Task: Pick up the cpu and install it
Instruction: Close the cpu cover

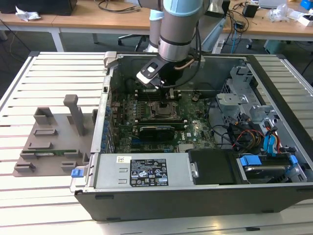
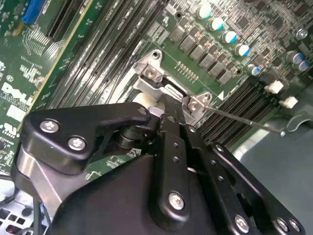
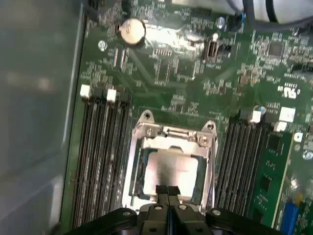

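Currently gripper [image 3: 167,189], fingers [image 3: 161,190] pinched together on nothing, hovers over cpu [image 3: 171,169] lying flat in socket [image 3: 137,147], 12 o'clock of power supply [image 1: 142,171] in exterior view; contact should stay light, square.

Lab: open computer case [image 1: 195,201], cable-strewn desks [image 1: 93,20].

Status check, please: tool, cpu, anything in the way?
Black tool shut, empty. Silver-grey square cpu lies in silver metal-framed socket, directly beneath tool. Nothing seen between.
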Controlling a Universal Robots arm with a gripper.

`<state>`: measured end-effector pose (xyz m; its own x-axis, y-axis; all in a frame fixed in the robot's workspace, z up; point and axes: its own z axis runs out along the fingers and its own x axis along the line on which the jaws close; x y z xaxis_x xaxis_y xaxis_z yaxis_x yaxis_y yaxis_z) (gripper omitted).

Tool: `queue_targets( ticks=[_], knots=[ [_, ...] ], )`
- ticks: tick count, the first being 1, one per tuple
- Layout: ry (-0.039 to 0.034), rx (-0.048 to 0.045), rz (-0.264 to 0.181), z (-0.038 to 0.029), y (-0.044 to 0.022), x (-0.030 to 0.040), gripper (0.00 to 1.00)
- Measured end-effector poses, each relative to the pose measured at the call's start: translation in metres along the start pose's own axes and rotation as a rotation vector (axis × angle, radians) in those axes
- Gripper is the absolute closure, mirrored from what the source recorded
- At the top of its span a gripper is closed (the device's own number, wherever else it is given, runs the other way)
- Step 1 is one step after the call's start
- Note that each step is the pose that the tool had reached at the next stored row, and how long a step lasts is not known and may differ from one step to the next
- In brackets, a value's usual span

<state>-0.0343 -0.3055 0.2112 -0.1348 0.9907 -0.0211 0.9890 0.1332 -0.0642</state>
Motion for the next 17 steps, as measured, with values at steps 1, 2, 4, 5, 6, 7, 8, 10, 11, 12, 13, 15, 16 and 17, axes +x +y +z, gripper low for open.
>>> queue_targets(
  ticks=[1,2,4,5,6,7,8,10,11,12,13,15,16,17],
  knots=[
    [0.0000,0.0000,0.000,0.0057,-0.0066,0.0011,0.89],
    [-0.0002,0.0002,0.000,0.0072,-0.0066,0.0010,0.89],
    [-0.0003,0.0002,0.000,0.0073,-0.0046,0.0007,0.89],
    [-0.0002,0.0002,0.000,0.0072,-0.0030,0.0004,0.89],
    [-0.0002,0.0001,0.000,0.0070,-0.0009,0.0001,0.89],
    [-0.0002,0.0001,0.000,0.0069,0.0010,-0.0002,0.89],
    [-0.0001,0.0001,0.000,0.0069,0.0025,-0.0004,0.89],
    [0.0000,0.0002,0.000,0.0066,0.0048,-0.0007,0.89],
    [0.0003,0.0006,0.000,0.0064,0.0062,-0.0009,0.89],
    [0.0004,0.0011,0.000,0.0061,0.0077,-0.0011,0.89],
    [0.0005,0.0018,0.000,0.0059,0.0089,-0.0012,0.89],
    [0.0006,0.0029,0.000,0.0051,0.0111,-0.0015,0.89],
    [0.0005,0.0034,0.000,0.0035,0.0122,-0.0018,0.89],
    [0.0005,0.0036,0.000,0.0022,0.0125,-0.0018,0.89]
  ],
)
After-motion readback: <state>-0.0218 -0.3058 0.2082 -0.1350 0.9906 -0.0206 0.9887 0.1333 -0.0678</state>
